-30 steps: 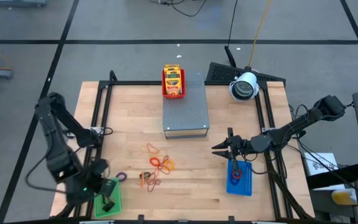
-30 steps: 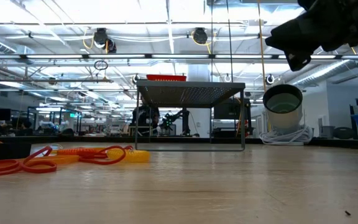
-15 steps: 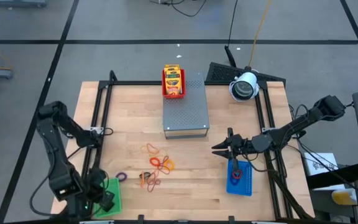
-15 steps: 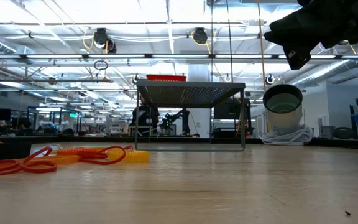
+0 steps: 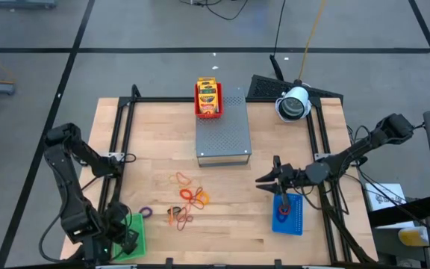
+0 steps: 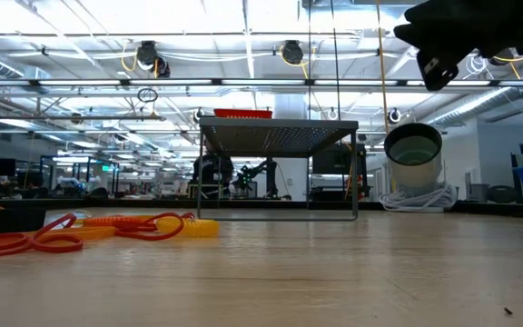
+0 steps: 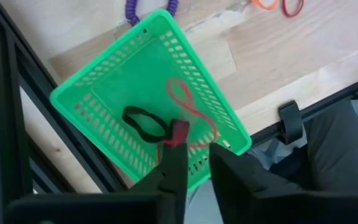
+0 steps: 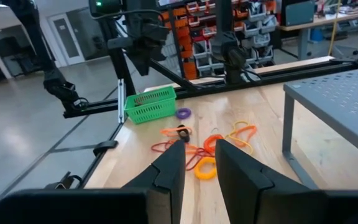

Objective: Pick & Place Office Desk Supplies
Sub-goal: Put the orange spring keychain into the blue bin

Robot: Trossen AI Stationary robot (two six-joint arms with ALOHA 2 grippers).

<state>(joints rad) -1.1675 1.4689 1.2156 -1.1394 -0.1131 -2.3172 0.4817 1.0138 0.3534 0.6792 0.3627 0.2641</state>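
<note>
My left gripper [image 5: 128,240] points down over the green tray [image 5: 136,229] at the table's near left corner, its fingers a little apart [image 7: 196,152]. In the tray [image 7: 104,93] lie a red rubber-band loop [image 7: 194,111] and a black loop [image 7: 143,121]. Loose orange and red bands [image 5: 189,198] and a purple one [image 5: 146,212] lie mid-table. Yellow-and-green packets stand in the red tray [image 5: 208,97]. My right gripper [image 5: 266,173] hangs level and open above the table beside the blue tray [image 5: 290,217], holding nothing. My left gripper is opening to let the red band go into the green tray. The band's bunched end [image 7: 179,132] lies right at the tip of one finger [image 7: 176,155], while the rest of the loop lies flat on the tray floor. I cannot tell whether the finger touches it.
A grey perforated box [image 5: 222,134] stands at the far middle with the red tray on its far end. A white round can on a coiled cable [image 5: 293,104] sits at the far right. Red bands [image 5: 282,211] lie in the blue tray. Black rails run along both table sides.
My left arm has sunk and swung toward the table's near edge, bringing its gripper lower over the green tray.
</note>
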